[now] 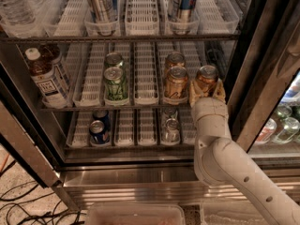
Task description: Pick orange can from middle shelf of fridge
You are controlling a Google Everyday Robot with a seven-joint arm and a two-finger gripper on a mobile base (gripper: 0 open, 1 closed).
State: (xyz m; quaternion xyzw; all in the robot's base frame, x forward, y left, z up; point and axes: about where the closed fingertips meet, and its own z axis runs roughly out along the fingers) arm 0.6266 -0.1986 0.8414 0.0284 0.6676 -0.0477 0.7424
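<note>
The gripper [206, 93] has its jaws set around the orange can [207, 78], one on either side; whether they truly clamp it I cannot tell. The can stands upright at the right front of the middle shelf [93, 108], its long axis vertical, lid and tab upward. A loose hold could let it slip or tip on withdrawal. A sideways swing could knock the neighbouring orange can [176, 82] or the fridge [255, 55] frame.

I have a green aluminium drink can [115, 82] at ten o'clock from mid-view and a white-capped brown tea bottle [44, 76] at nine. A blue can [97, 131] stands at eight, a silver can [171, 129] at five.
</note>
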